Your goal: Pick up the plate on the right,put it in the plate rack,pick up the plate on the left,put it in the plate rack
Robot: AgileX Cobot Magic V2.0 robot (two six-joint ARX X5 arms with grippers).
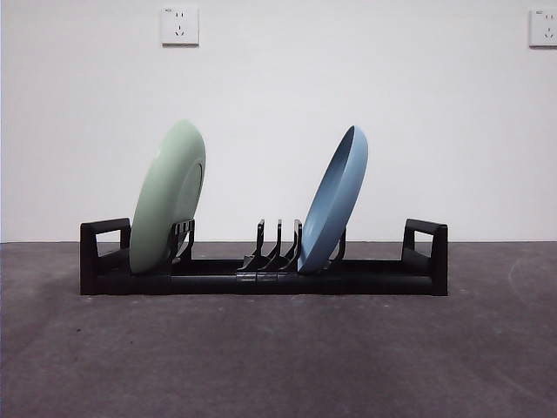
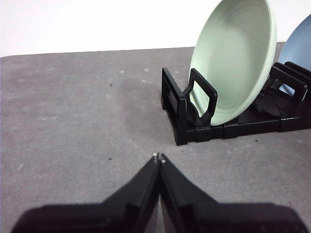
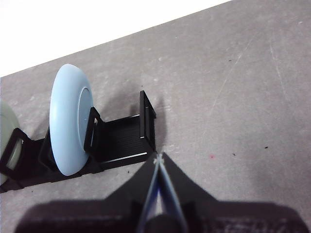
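the dark grey speckled tabletop (image 1: 278, 348) spreads across the front view, with a plain white wall (image 1: 278, 104) behind it carrying two white wall sockets (image 1: 179, 25).

the long low black plastic plate rack (image 1: 261, 277) sits across the middle of the tabletop, a squared loop handle at each end, curved upright prongs along its length. it holds both plates. the pale green round plate (image 1: 168, 198) stands on edge in the slots at the rack's 9 o'clock end in the front view, just beside that end's handle, its top tilted toward 1 o'clock. the light blue round plate (image 1: 334, 202) stands on edge a little toward 3 o'clock from the rack's middle, tilted the same way. three bare prongs show between the two plates, and the stretch of rack between the blue plate and the 3 o'clock handle is bare.

neither arm shows in the front view. the left gripper (image 2: 159, 156) hangs low over bare tabletop, near the rack's green-plate end but apart from it, its two black fingers pressed together at the tips with nothing between them. the right gripper (image 3: 159, 158) hangs high over the table, well short of the rack's other end handle, fingers likewise together and holding nothing.
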